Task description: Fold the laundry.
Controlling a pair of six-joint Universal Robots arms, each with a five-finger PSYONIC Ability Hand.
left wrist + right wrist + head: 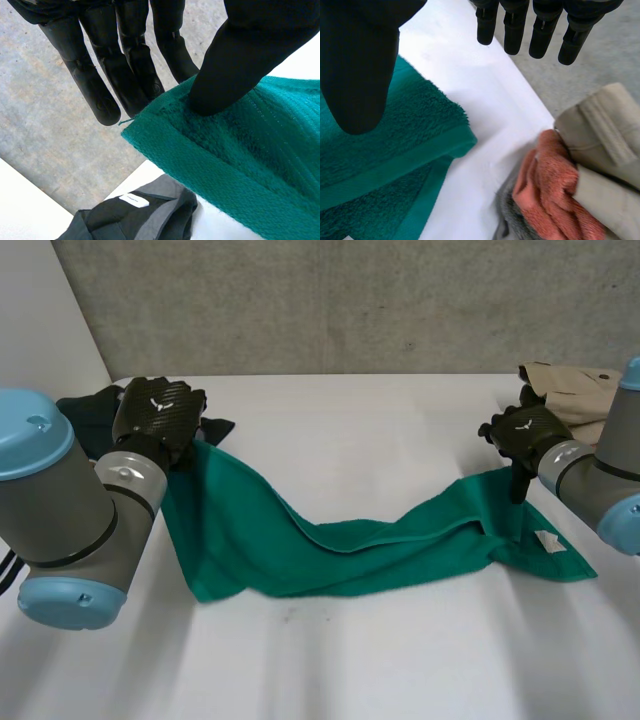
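Across the white table (350, 430): a green towel (330, 550) runs in a rumpled band from my left hand (160, 412) to my right hand (522, 432), its middle lying on the tabletop.
Left hand: in my left wrist view the thumb presses a hemmed corner of the green towel (250, 165) against my straight fingers (125, 65) — a pinch, with that corner lifted off the table.
Right hand: in my right wrist view the fingers (515, 25) hang straight and well apart from the thumb, nothing between them — released.
Right thumb: its tip is over the green towel (395, 150) near a hemmed corner. In the head view it points down at the towel's far edge, and I cannot tell whether it touches.
Towel's right end: flat on the table, doubled over itself, with a small white label (548, 540) facing up near the corner.
By my left hand: a dark garment (85, 410) is bunched at the table's far corner. The left wrist view shows its grey lining and a white tag (134, 200).
By my right hand: a pile sits at the table's far edge, made up of a beige garment (600, 130), a salmon-orange towel (550, 185) and a grey cloth (512, 215) underneath.
Backdrop: a concrete wall (350, 300).
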